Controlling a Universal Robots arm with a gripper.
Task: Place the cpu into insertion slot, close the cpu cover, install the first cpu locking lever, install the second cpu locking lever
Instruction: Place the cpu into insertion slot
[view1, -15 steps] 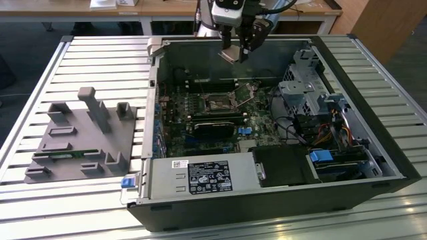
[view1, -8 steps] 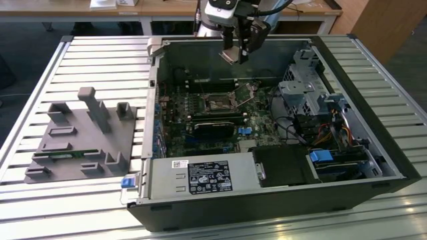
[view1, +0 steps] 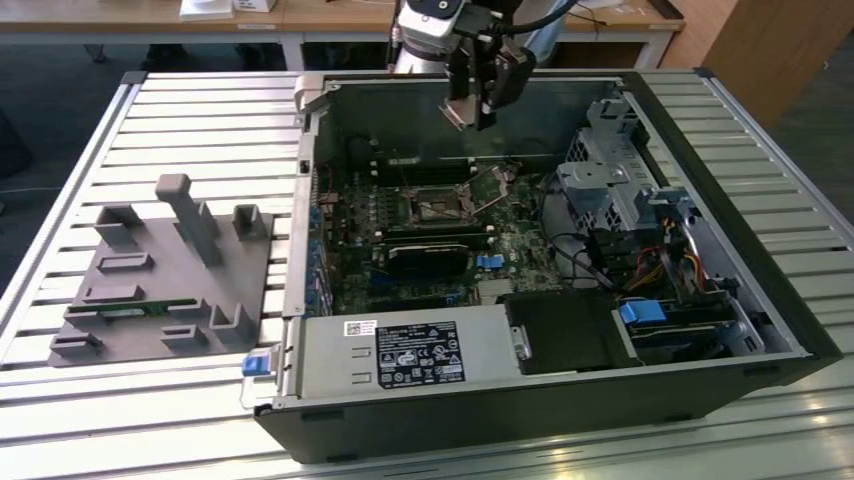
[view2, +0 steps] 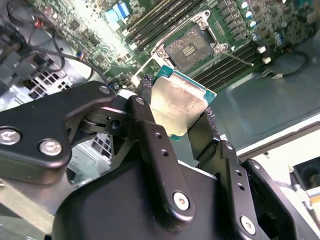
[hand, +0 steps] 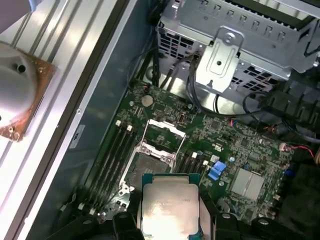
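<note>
The cpu (view2: 177, 107) between jaws above insertion slot (view2: 192, 47), drive cage (hand: 230, 45) alongside

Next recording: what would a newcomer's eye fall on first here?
A small square cpu with a dull silver top, clamped in the black gripper, hangs above the open black computer case. Below it on the green motherboard the small dark square insertion slot sits with no chip in it.
</note>
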